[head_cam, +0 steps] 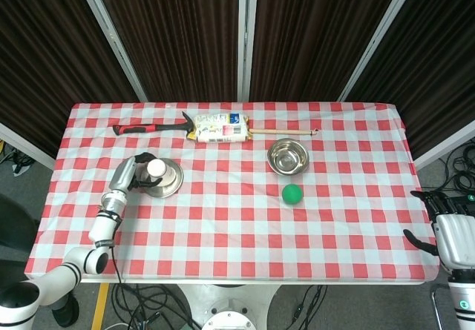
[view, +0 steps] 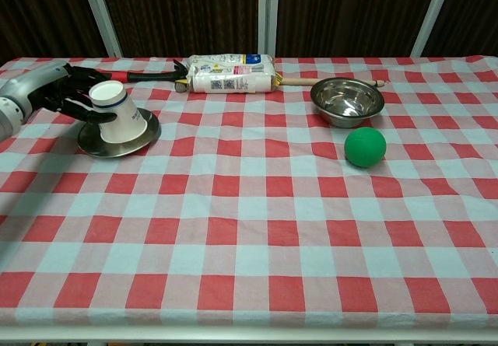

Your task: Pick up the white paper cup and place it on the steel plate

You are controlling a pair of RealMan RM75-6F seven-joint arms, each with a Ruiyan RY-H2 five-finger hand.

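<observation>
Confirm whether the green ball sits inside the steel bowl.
No, the green ball rests on the tablecloth in front of the steel bowl.

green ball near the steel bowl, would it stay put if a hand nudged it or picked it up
Probably not: the green ball is round and lies free on the flat checked cloth, so a nudge would likely send it rolling. Its matte surface suggests fair grip. With no flat side, it could squirt out from between fingers.

Silver-grey left arm (head_cam: 111,204) with black bands, dark-fingered left hand (view: 66,91); boxy grey right hand (head_cam: 453,237).
</observation>
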